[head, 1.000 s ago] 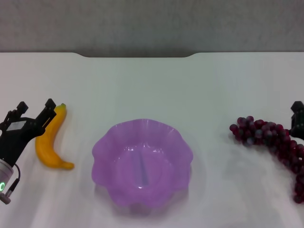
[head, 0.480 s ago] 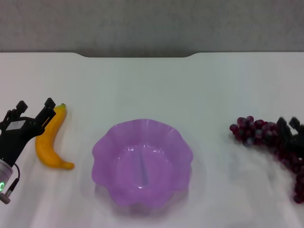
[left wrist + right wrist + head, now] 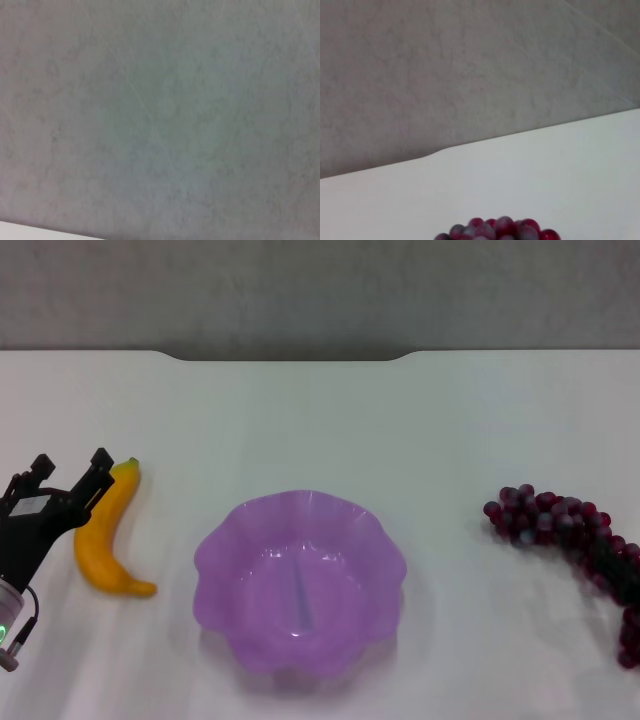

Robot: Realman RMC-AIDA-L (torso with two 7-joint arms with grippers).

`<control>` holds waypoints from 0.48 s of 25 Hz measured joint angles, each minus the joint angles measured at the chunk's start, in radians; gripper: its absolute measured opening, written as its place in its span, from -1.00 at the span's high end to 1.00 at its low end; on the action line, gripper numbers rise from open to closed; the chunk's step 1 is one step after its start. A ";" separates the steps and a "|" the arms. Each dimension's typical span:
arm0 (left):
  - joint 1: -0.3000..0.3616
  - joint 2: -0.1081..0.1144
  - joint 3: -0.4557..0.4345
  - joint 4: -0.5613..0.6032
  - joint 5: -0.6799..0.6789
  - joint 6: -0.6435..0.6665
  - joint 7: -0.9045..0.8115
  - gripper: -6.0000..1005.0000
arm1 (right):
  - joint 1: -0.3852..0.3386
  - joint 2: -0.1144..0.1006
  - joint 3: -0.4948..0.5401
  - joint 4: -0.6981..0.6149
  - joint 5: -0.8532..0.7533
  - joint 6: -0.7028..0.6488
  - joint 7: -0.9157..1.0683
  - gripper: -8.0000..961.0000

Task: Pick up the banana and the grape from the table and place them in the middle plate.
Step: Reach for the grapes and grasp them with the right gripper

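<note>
The banana [image 3: 108, 536] lies on the white table [image 3: 320, 420] at the left, stem tip pointing away from me. My left gripper [image 3: 70, 468] is open just left of the stem end, one finger [image 3: 100, 464] close beside it, holding nothing. The purple scalloped middle plate [image 3: 300, 582] stands in the centre and holds nothing. The grape [image 3: 560, 525] lies at the right; its top also shows in the right wrist view [image 3: 500, 229]. My right gripper [image 3: 612, 562] is only a dark blur over the grape's near part. The left wrist view shows only grey wall and a strip of white table.
The table's far edge has a notch [image 3: 290, 357] with a grey wall behind it. The grape bunch runs off toward the right edge of the head view [image 3: 630, 640].
My right gripper has moved from the far right edge inward and nearer, over the grape bunch. My left gripper and the banana have hardly moved.
</note>
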 joint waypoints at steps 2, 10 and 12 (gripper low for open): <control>0.001 0.000 0.000 0.000 0.000 0.000 0.000 -0.78 | -0.001 0.000 -0.001 0.016 0.000 0.002 0.007 -0.60; 0.016 0.002 -0.004 0.000 0.000 0.012 0.000 -0.78 | -0.017 -0.001 0.002 0.047 0.000 0.001 0.009 -0.79; 0.016 0.002 -0.004 0.000 0.000 0.014 0.000 -0.78 | -0.016 0.000 -0.002 0.062 0.000 0.006 0.009 -0.79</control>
